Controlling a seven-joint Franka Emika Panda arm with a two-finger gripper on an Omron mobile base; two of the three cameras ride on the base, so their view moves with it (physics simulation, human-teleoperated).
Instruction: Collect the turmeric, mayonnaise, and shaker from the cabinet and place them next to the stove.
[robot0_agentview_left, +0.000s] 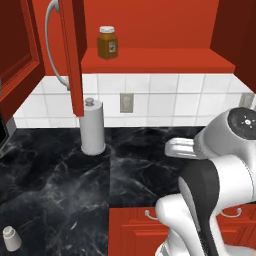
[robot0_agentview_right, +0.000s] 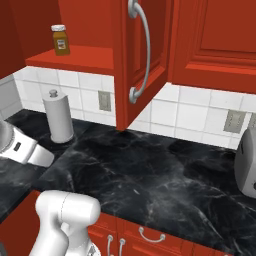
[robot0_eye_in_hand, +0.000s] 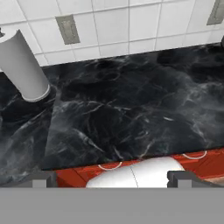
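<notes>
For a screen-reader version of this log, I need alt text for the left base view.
A brown turmeric jar stands alone on the shelf of the open red cabinet, above a black marble counter. A paper-towel roll stands by the tiled wall, the small pale shaker sits at the counter's near left, and the white robot arm rises at right.

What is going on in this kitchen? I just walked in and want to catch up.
A white robot arm is clearing a glossy red wall cabinet. Its two-finger gripper is open and empty, looking down over the black marble counter. The small amber-brown turmeric jar with a white lid stands on the cabinet shelf, not yet collected. A tiny pale grey-white shaker already sits on the counter. A tall white paper-towel roll stands by the tiled wall.
</notes>
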